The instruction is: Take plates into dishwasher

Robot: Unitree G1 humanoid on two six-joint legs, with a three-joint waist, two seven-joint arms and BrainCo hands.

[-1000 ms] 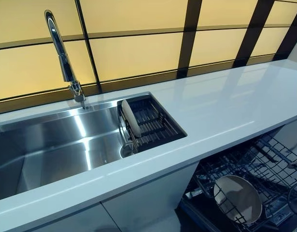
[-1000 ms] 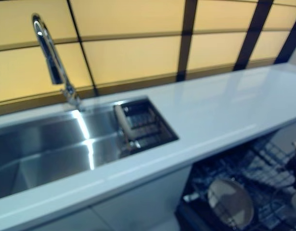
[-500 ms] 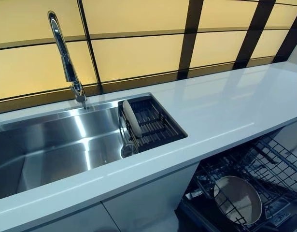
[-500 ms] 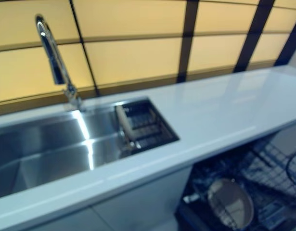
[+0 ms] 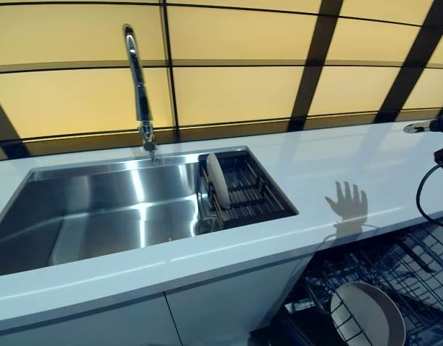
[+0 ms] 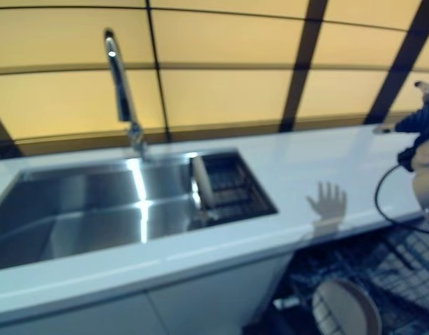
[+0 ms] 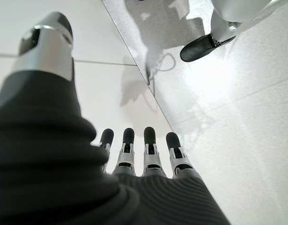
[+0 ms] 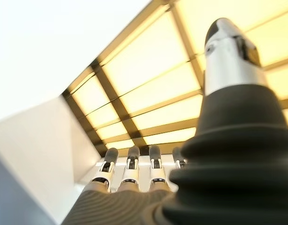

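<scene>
Down in the sink (image 5: 99,216), one white plate (image 5: 217,180) stood on its edge in a dark wire rack (image 5: 253,194) at the sink's right end. Its flat face looked toward the tap (image 5: 138,86) side, so its thin edge pointed up and toward the robot. Another plate, a round one (image 5: 365,317), already sat in the open dishwasher rack (image 5: 415,274) under the white counter (image 5: 329,166), low on the right.

The right hand (image 8: 129,176) was up high over the right part of the counter. Its fingers were straight and spread, and it held nothing. The left hand (image 7: 144,157) hung low by the white cupboard front, out of the head views. Its fingers were straight too, and it was empty.

The plate in the sink lay to the left of the right hand and lower down. The right hand looked nearer to it. To grab the plate, that hand would likely need to come across, drop down, and pinch the top edge.
</scene>
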